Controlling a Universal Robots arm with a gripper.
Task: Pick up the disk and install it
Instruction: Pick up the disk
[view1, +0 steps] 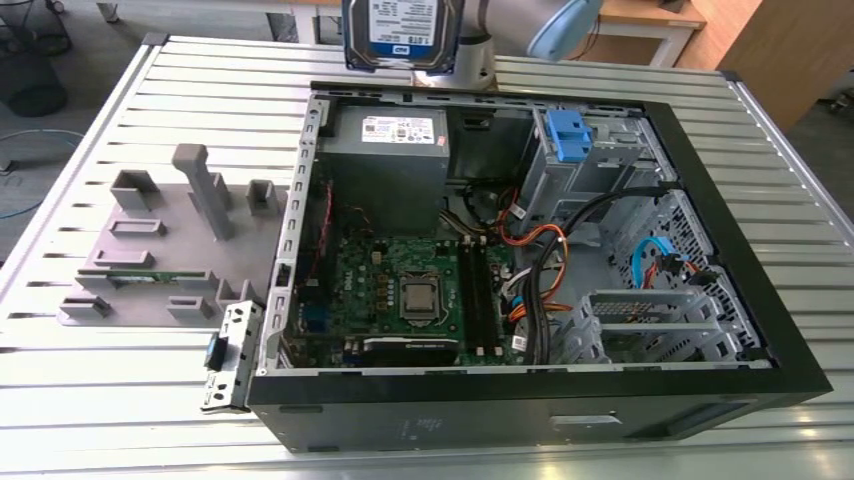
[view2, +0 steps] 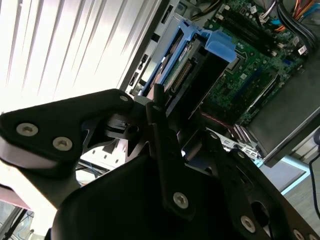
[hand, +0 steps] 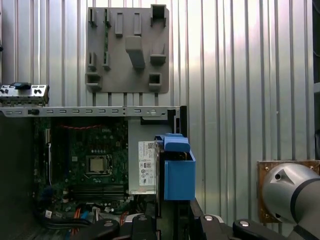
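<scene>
**Hard drive held aloft over open computer**

The gripper pinches the disk between its black fingers. It holds the disk clear of the open computer case, at 12 o'clock in the exterior view. There the disk stands upright, with its blue-and-white label facing the camera, just above the case's far rim. The light-coloured robot arm is just behind it toward 1 o'clock.

In both wrist views the disk's blue plastic rail frame shows along its edges. In the first wrist view it hangs beside the grey power supply with its white sticker.

The case lies on its side on the slatted metal bench, with its side panel off. In the exterior view the green motherboard sits near the centre, toward 6 o'clock from the power supply. A blue plastic latch sits at the drive bay in the case's 1 o'clock corner, and orange and black cables run between the bay and the board. A grey fixture plate with upright pegs rests on the bench at 9 o'clock, just beside the case.
</scene>
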